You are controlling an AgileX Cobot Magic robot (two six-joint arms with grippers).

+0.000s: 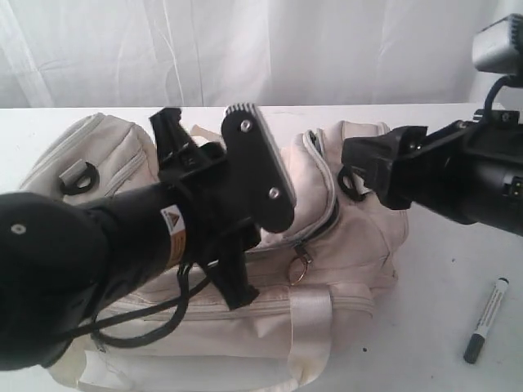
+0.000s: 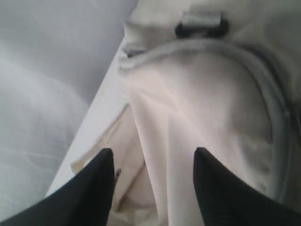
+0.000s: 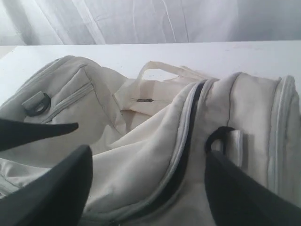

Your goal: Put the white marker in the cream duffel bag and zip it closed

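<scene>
**Exterior view.** We see the marker lying on the table, just off the right end of the bag and apart from it. Its long axis runs roughly away from us, tilted slightly rightward, with the larger dark end nearest. The right gripper hangs over the bag's right end. The left gripper sits over the bag's middle, farther from the marker. We judge the right arm the nearer one, with the marker on its outer side and toward the camera.

**Left wrist view.** The two fingertips stand apart with nothing between them, above cream fabric and a curved grey zipper. No marker shows.

**Right wrist view.** Here too the fingertips are spread and empty, above a zip line parted to a dark gap. No marker shows.
</scene>
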